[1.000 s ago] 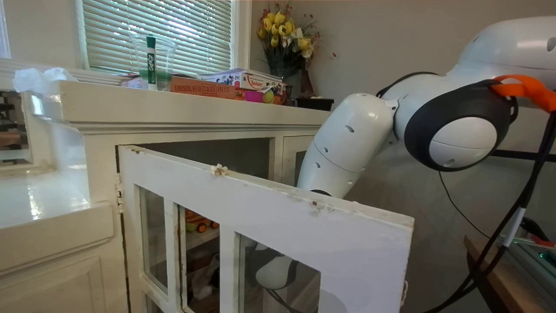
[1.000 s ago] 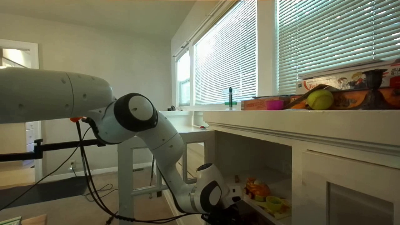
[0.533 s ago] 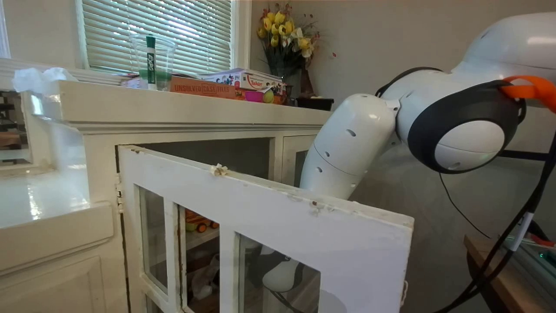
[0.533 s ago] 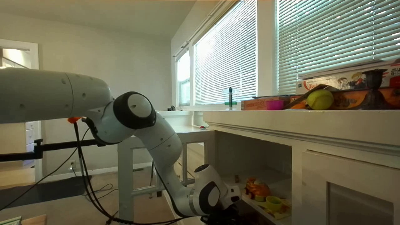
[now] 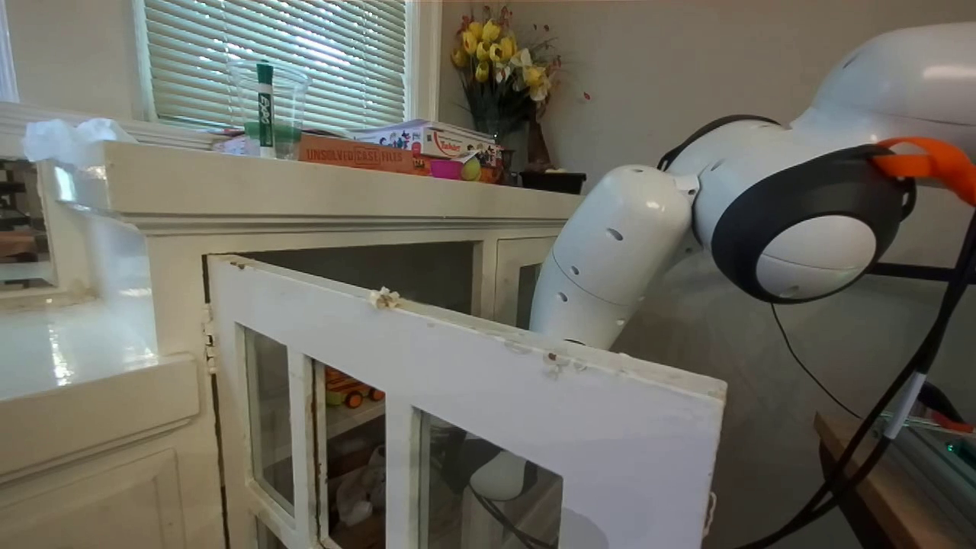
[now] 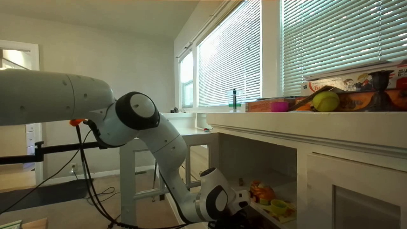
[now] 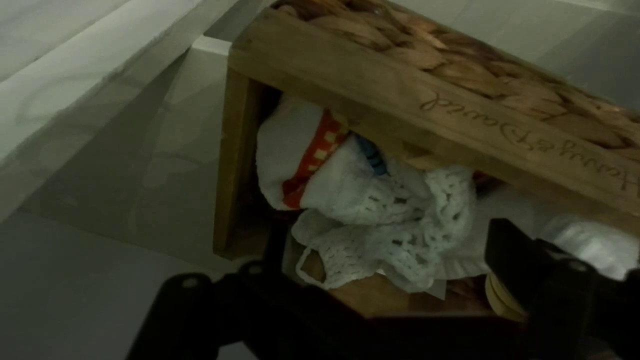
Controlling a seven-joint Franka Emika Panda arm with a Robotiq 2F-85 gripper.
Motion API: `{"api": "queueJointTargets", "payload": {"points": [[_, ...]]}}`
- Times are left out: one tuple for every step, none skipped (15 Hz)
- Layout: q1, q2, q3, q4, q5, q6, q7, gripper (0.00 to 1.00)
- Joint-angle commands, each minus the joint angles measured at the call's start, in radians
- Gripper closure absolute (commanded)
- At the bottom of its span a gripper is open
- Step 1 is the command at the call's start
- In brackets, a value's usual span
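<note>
parting its jaws wide and gripping nothing, the black pincer [image 7: 390, 235] faces a white crocheted cloth [image 7: 395, 227] inside a brown woven basket with a wooden rim [image 7: 400, 95], whose walls likely keep it bunched.

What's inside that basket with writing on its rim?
White cloth with a red band, lacy white knitting, a small blue thing and something shiny show inside the basket. Whatever lies beneath the cloth is covered, and the open jaws hide some too.
</note>
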Motion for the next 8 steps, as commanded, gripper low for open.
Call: {"api": "queueJointTargets", "payload": {"points": [[-0.01, 0.0, -0.013, 0.002, -0.066, 0.01, 0.06, 0.0], [-0.016, 0.0, -0.014, 0.006, -0.078, 0.011, 0.064, 0.0], [-0.026, 0.0, -0.009, 0.013, -0.095, 0.013, 0.068, 0.0], [-0.037, -0.001, -0.001, 0.021, -0.114, 0.012, 0.072, 0.0], [-0.047, -0.002, 0.006, 0.029, -0.136, 0.012, 0.077, 0.0], [-0.058, -0.002, 0.012, 0.038, -0.161, 0.009, 0.082, 0.0], [-0.069, 0.002, 0.018, 0.057, -0.182, 0.002, 0.089, 0.0], [-0.077, 0.009, 0.022, 0.077, -0.198, -0.008, 0.095, 0.0]]}}
